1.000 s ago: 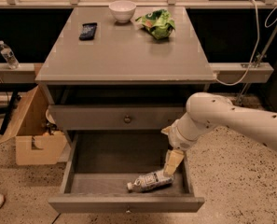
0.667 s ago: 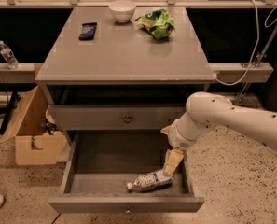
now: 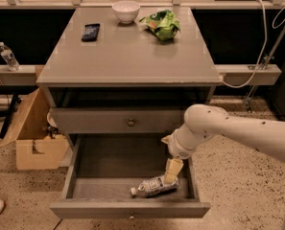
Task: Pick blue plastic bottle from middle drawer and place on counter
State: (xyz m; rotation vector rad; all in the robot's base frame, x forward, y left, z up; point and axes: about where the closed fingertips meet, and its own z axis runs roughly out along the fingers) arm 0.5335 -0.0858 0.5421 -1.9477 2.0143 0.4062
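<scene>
Camera view: the middle drawer (image 3: 112, 166) is pulled open. The blue plastic bottle (image 3: 151, 187) lies on its side inside the drawer, near its front right corner. The gripper (image 3: 172, 172) reaches down into the drawer and seems to touch the bottle. I cannot tell if it has hold of it. The counter (image 3: 127, 56) sits above the drawer.

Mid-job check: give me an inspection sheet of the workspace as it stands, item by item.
Surface: counter, grey and flat.
Job's things: blue plastic bottle lying on its side near the front of the open middle drawer.
Clutter: white bowl, green bag and dark flat device on the counter.
Grippers: gripper down inside the drawer, at the bottle's right end.
Cables: white cable hanging at right.
Surroundings: cardboard box on the floor at left; second bottle on the left ledge; upper drawer closed.
</scene>
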